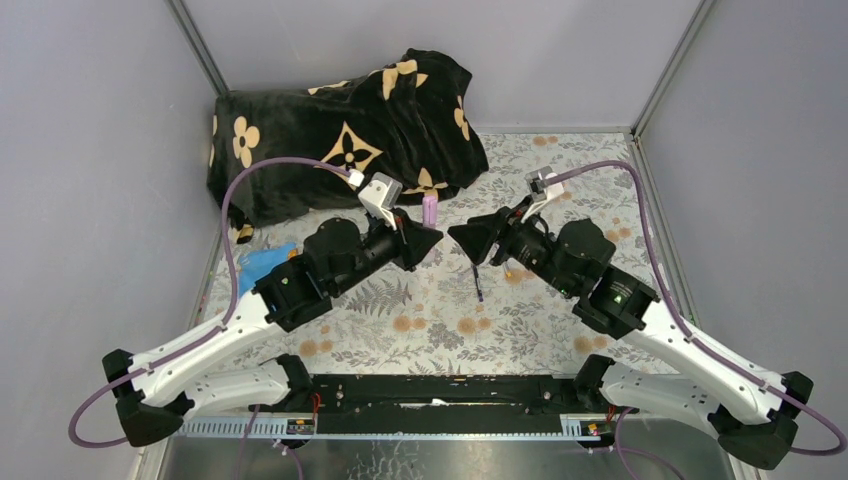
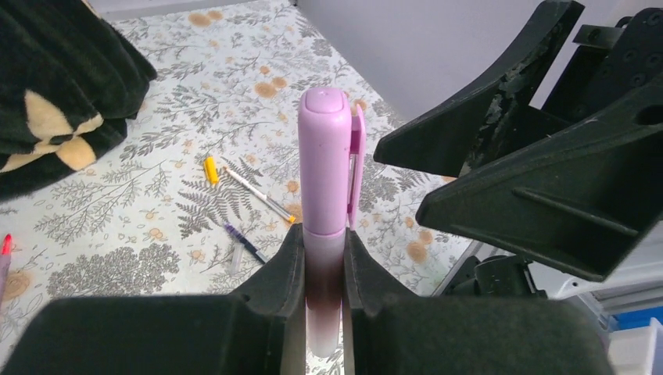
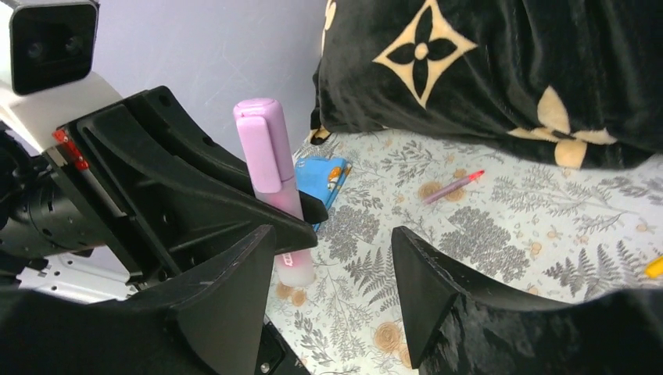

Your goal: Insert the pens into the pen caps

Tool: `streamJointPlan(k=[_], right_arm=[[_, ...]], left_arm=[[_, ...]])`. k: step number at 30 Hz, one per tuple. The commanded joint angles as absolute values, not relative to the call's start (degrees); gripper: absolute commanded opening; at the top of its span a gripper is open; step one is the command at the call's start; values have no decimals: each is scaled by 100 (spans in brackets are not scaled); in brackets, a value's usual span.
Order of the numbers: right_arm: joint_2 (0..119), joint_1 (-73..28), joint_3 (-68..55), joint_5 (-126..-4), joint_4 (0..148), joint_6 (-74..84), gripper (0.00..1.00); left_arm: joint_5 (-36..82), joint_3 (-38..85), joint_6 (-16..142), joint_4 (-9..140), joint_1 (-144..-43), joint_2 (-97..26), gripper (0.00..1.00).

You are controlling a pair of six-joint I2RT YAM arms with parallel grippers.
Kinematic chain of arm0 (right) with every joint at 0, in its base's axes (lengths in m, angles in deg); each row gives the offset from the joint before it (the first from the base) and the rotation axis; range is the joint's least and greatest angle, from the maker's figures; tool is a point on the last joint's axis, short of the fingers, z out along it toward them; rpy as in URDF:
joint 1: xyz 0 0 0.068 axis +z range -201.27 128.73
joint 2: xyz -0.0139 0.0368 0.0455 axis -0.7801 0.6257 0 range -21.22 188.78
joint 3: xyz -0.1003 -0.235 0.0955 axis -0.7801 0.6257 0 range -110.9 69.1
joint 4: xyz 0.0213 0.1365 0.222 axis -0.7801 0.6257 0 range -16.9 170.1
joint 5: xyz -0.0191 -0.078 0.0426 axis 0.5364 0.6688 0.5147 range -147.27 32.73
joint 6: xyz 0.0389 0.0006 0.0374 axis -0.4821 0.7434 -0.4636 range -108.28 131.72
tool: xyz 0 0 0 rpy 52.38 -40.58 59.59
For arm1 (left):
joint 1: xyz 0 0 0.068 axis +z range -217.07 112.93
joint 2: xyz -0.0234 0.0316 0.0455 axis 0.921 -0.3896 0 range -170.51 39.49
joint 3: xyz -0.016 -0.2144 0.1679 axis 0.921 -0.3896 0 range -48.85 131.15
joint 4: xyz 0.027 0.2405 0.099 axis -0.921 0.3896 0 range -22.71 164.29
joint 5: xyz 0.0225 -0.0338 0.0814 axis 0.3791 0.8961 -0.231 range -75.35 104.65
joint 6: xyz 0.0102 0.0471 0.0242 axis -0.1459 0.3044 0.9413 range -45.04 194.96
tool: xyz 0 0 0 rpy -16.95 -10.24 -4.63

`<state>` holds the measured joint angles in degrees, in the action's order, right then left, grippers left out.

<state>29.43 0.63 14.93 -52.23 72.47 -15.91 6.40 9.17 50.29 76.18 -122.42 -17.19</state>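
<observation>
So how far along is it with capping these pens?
One looks done: the lilac pen wears its cap, clamped upright in the left gripper. The right gripper is open and empty beside it. To do: the white pen, dark blue pen and pink pen lie bare on the table, with a yellow cap loose.

The fern-printed counter (image 1: pixel 440 310) carries a black flowered blanket (image 1: pixel 340 130) far left, a blue card (image 1: pixel 262 262) left, and a dark pen (image 1: pixel 477 283) centre.
</observation>
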Motion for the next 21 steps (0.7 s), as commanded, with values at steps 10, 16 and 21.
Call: streamJointPlan(k=[10,16,21], right_arm=[[2670,111,1680,-6451,6491,-495,69],[3265,111,1507,-6813,6120,-450,69],[3549,131,1436,-7078,5747,-624,69]], left_arm=[[246,1205,4963,7274,-12218,-1248,0],[25,1311,4877,7218,-12218,-1230,0],[-114,1329,4859,7198,-12218,-1225,0]])
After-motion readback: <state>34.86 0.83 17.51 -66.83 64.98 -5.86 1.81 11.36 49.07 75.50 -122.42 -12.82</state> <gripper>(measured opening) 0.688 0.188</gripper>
